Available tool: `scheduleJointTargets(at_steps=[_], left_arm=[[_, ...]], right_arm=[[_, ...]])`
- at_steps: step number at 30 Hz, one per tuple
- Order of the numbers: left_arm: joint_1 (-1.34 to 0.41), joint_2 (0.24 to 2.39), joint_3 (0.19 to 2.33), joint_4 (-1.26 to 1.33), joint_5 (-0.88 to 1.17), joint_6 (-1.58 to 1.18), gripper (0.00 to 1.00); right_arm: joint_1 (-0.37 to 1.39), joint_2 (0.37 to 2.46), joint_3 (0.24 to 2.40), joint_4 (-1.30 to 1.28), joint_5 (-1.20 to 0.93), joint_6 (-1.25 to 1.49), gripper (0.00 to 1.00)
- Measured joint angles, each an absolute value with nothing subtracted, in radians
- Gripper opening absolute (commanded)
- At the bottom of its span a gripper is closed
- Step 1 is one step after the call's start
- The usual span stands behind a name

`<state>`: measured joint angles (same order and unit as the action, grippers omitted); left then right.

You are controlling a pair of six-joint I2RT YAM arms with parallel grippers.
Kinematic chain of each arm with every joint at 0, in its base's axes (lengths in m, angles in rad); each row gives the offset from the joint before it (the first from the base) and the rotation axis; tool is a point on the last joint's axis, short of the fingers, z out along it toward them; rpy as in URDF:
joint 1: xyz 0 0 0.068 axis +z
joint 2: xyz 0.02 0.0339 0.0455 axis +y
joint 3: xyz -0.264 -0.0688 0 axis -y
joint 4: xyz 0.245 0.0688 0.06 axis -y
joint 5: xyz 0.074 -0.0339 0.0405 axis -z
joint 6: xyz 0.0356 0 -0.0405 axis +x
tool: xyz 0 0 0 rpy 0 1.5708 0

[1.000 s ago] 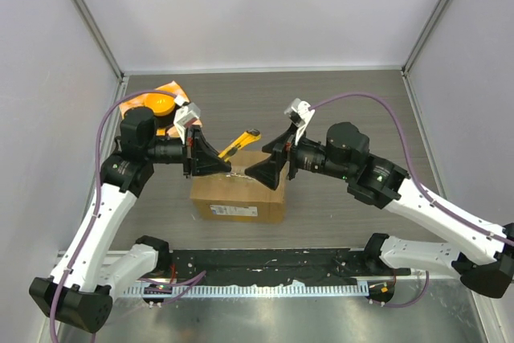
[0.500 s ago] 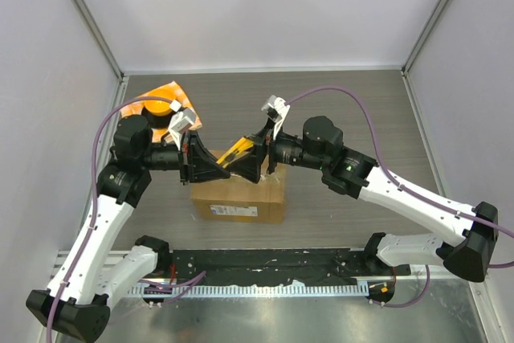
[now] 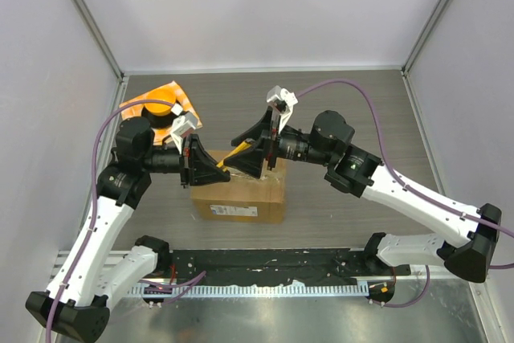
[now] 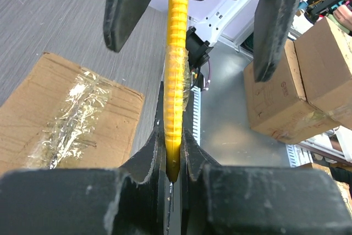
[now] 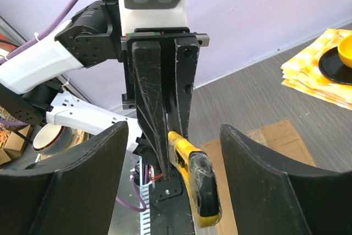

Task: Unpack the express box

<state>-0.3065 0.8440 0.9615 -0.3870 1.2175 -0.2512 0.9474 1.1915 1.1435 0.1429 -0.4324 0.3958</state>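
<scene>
At the far left of the table (image 3: 361, 110) lies an orange checkered cloth (image 3: 178, 94) with a round orange object (image 3: 157, 108) on it. Right of it, the left gripper (image 3: 222, 168) is clenched on 1 end of a yellow utility knife (image 4: 176, 81), holding it in the air with the other end pointing right. The right gripper (image 3: 243, 156) faces it with its 2 fingers (image 5: 74, 182) spread, 1 on each side of the knife, a gap showing on both sides, so it grasps nothing. The express box (image 3: 238, 194) sits flat on the table just below both grippers, near the middle. Its top seam is taped (image 4: 77, 114) and its white label (image 3: 234, 210) is on the near side.
</scene>
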Motion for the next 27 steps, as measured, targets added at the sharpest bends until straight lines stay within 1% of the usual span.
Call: scheduleJointTargets(at_steps=[8,15,18,21,22,23,24,26,27], left_arm=[[-0.308,0.844,0.962,-0.403,1.213,-0.235,0.00],[-0.308,0.844,0.962,-0.408,1.205,-0.232,0.00],[-0.308,0.844,0.963,-0.417,1.198,-0.232,0.00],[-0.308,0.844,0.966,-0.422,1.196,-0.232,0.00],[-0.308,0.844,0.968,-0.423,1.196,-0.232,0.00],[-0.308,0.844,0.970,-0.424,1.199,-0.232,0.00],[-0.308,0.843,0.972,-0.424,1.203,-0.231,0.00],[-0.308,0.842,0.973,-0.423,1.206,-0.226,0.01],[-0.308,0.842,0.974,-0.423,1.218,-0.225,0.01]], right_arm=[[0.947,1.206,1.181,0.135,-0.451,0.396,0.60],[0.962,1.246,1.192,0.099,-0.474,0.388,0.58],[0.974,1.261,1.198,0.063,-0.474,0.373,0.52],[0.975,1.261,1.198,0.051,-0.472,0.366,0.37],[0.975,1.261,1.198,0.050,-0.472,0.364,0.28],[0.975,1.261,1.198,0.050,-0.470,0.364,0.24],[0.974,1.261,1.198,0.051,-0.471,0.371,0.13],[0.974,1.261,1.202,0.052,-0.483,0.372,0.04],[0.975,1.261,1.205,0.050,-0.490,0.375,0.01]])
